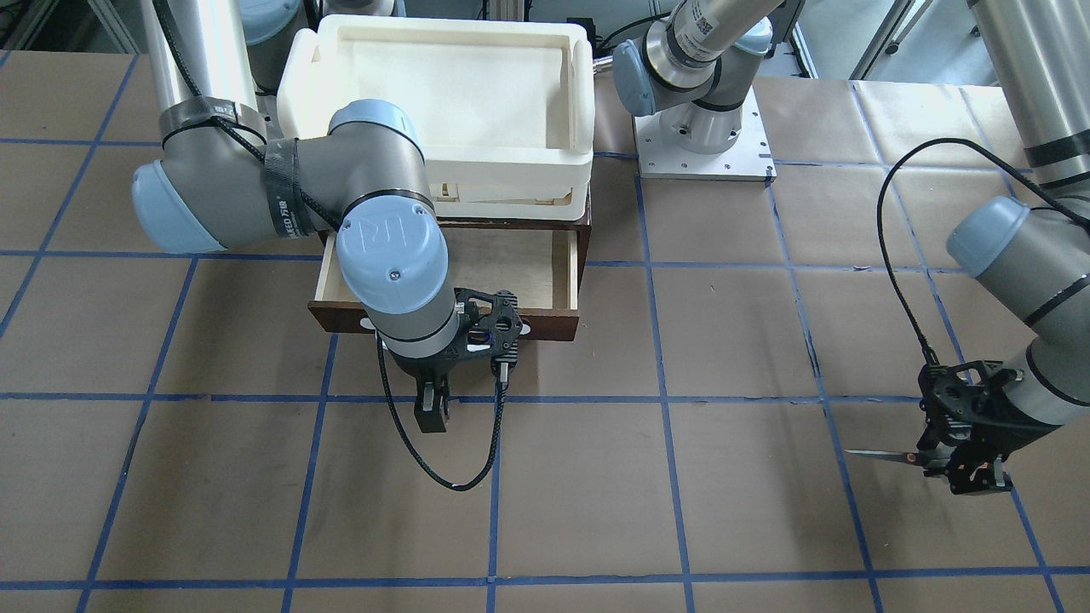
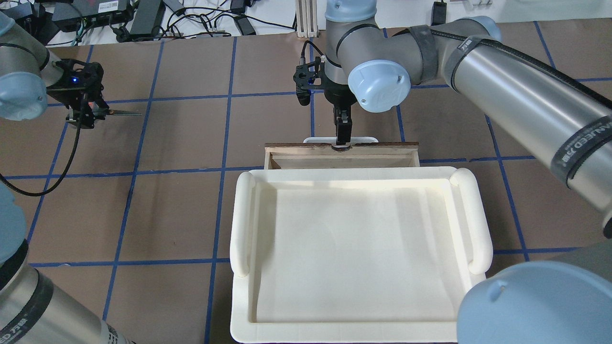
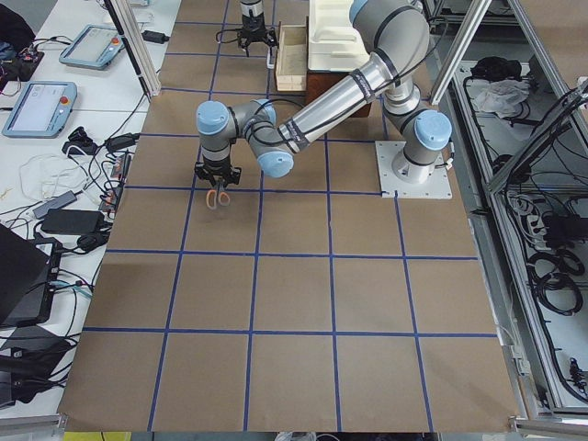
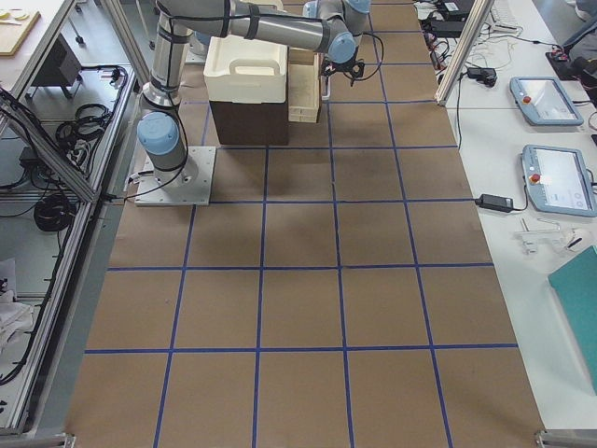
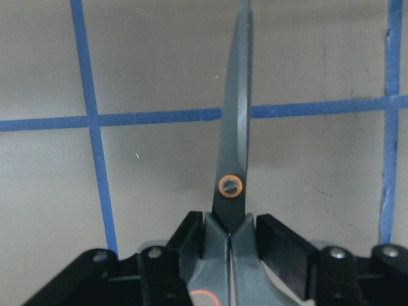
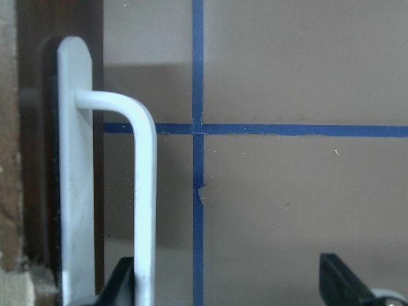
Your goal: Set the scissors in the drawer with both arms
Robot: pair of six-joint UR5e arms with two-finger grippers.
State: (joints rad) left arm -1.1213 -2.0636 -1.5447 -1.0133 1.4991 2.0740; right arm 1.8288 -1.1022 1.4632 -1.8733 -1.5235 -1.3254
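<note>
We've got the scissors (image 5: 233, 159) clamped in the left gripper (image 1: 966, 464), way out on the robot's left side of the table (image 1: 732, 511) and well apart from the drawer (image 1: 553, 326). The fingers (image 5: 280, 239) pinch them just behind the pivot. The blades stick out roughly level and point toward the middle of the table.

Up close they're a small pair with slim dark blades shut flat against each other and a little orange ring at the pivot. The handles are grey, with a bit of orange-red lining peeking out at the bottom of the wrist view. From the left side camera the loops show up orange under the gripper.

The drawer is pulled out from under the white bin (image 1: 579, 102), dark brown front and pale plywood inside. The right gripper (image 2: 343, 131) sits at its white bar handle (image 6: 145, 191) with the jaws spread wide. The bar is just inside one finger (image 6: 121, 280), and we can't tell if they're touching.
</note>
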